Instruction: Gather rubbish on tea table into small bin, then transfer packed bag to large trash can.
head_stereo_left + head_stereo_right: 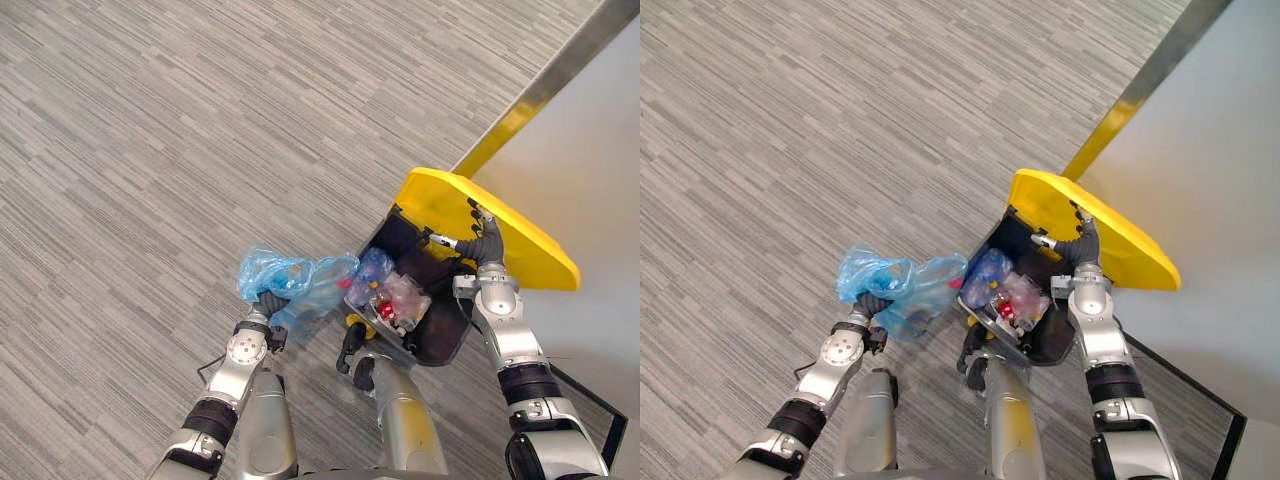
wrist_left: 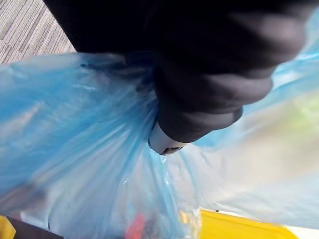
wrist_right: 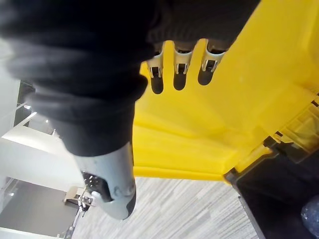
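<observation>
Left hand (image 1: 268, 306) comes first, its fingers clenched round the gathered neck of the blue bag (image 1: 300, 280). The bag's loaded end, showing red and clear rubbish (image 1: 388, 300), hangs just outside the rim of the black large trash can (image 1: 445, 338). Right hand (image 1: 478, 232), fingers straight, props the yellow lid (image 1: 525, 240) open. Grey carpet (image 1: 150, 150) lies all around, with a white wall (image 1: 590, 150) just beside the can.
</observation>
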You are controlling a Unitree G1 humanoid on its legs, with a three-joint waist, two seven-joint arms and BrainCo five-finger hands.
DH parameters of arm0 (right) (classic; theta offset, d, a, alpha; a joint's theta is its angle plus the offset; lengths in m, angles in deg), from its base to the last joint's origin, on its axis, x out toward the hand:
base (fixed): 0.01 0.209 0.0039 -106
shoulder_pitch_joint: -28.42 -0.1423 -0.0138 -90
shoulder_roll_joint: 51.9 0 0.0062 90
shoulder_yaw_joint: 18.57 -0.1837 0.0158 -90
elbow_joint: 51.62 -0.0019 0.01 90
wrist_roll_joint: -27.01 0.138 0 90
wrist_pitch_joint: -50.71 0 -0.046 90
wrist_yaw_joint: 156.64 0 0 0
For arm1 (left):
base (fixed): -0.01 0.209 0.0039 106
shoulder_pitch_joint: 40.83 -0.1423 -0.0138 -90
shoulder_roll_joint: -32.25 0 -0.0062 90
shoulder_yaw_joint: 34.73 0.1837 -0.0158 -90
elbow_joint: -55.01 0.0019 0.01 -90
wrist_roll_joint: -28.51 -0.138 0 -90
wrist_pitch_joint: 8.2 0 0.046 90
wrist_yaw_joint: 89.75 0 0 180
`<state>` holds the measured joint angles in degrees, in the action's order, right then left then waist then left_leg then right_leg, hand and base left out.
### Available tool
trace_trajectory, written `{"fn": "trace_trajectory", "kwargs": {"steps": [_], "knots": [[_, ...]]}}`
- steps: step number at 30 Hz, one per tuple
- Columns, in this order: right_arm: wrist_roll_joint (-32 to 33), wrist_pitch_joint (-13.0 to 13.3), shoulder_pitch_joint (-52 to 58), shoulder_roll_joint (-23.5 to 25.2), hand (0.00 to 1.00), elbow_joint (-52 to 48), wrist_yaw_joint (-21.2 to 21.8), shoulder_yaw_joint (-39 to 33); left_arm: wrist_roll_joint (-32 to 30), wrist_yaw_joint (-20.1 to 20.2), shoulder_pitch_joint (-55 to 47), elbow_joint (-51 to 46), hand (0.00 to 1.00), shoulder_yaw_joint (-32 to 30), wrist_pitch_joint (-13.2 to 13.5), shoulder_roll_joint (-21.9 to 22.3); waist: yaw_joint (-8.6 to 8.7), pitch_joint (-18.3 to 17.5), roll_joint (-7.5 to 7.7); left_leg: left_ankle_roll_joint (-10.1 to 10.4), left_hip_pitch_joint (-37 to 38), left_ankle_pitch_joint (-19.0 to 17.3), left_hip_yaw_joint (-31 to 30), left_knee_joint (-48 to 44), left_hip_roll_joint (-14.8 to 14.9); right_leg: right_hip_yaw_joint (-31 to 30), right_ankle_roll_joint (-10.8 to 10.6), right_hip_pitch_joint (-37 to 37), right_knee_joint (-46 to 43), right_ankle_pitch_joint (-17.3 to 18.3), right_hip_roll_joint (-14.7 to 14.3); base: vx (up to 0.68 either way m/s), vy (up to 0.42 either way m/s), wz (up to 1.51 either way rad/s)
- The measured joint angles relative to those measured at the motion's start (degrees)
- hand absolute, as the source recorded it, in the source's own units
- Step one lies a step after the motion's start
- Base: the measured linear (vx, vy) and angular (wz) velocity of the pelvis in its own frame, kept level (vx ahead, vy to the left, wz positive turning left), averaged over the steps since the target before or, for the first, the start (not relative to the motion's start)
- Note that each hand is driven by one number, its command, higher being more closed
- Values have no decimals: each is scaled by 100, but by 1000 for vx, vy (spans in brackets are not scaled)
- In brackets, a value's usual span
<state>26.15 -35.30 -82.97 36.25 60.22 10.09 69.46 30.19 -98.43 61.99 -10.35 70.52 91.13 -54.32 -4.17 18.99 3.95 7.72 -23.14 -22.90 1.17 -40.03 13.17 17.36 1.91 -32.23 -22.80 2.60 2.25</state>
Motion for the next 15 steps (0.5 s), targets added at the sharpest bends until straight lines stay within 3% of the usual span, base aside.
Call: {"fn": "trace_trajectory", "kwargs": {"steps": [5, 15], "knots": [[-212, -8, -188, -167, 0, 451, 99, 41, 296, 108, 288, -733, 100, 500, 230, -108, 22, 8, 33, 26, 243, 12, 205, 183, 22, -205, 70, 87, 94, -87, -117, 24, 39, -23], [-462, -47, -681, -294, 0, 492, 108, 270, 488, 104, 1096, -1467, 100, 1461, 244, 24, 43, 11, 89, -45, 408, -33, 393, 181, 70, -360, -11, 242, 310, -176, -228, -10, 16, -9]]}}
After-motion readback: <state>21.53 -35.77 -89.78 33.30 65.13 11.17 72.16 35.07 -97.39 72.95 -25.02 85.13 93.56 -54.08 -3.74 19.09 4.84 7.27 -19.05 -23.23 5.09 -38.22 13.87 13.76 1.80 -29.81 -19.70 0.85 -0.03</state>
